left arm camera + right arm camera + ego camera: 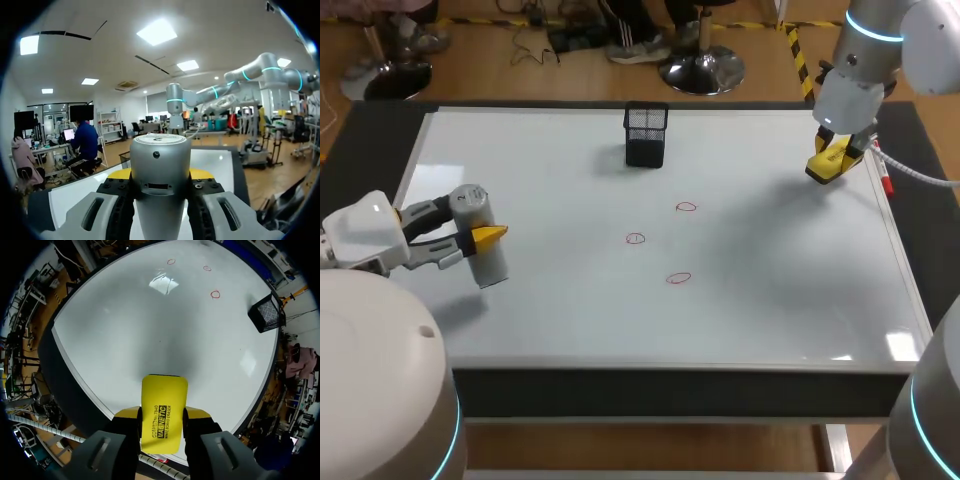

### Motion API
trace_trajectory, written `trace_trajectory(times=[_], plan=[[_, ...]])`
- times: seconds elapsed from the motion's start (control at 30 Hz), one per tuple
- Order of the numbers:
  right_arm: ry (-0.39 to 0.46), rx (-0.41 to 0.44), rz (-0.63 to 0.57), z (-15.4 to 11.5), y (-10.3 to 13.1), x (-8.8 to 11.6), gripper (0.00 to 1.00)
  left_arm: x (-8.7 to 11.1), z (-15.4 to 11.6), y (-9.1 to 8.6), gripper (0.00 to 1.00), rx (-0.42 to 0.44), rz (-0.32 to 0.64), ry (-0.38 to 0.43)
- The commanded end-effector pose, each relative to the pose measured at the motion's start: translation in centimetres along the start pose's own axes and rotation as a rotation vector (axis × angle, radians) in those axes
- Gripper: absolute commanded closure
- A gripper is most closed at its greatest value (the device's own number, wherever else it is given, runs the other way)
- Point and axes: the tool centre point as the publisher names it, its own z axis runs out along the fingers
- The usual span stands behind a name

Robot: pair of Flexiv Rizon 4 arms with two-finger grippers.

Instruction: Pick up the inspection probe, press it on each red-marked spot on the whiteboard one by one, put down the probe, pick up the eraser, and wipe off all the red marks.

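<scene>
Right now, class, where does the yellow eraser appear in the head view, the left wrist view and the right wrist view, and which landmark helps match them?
Head view: the eraser is held near the whiteboard's far right corner.
Left wrist view: not in it.
Right wrist view: the eraser is gripped in the right claw.
Shared landmark: the black mesh holder, in the head and right wrist views.

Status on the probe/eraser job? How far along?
Done: both tools are picked up. The left gripper is shut on the probe and the right gripper on the eraser.
In hand: each is held near its own side of the whiteboard, away from the marks.
Left: three red marks unwiped and the probe not put down. Whether they were pressed cannot be told.
</scene>
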Motion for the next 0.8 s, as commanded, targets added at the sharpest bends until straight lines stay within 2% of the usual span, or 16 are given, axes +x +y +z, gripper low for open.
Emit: trace_trajectory(times=[0.03, 0.43, 0.8], plan=[[0.036, 0.027, -0.037, 0.2, 1.1, -0.2, 1.00, 0.1, 0.0, -0.1, 1.00, 0.000, 0.001, -0.001], [0.026, 0.051, -0.236, -0.2, 8.6, -0.6, 1.00, 0.1, 0.0, -0.1, 1.00, 0.000, 0.001, -0.001], [0.011, 0.049, -0.481, 0.2, 18.1, -2.8, 1.00, 0.1, 0.0, -0.1, 1.00, 0.000, 0.001, -0.001]])
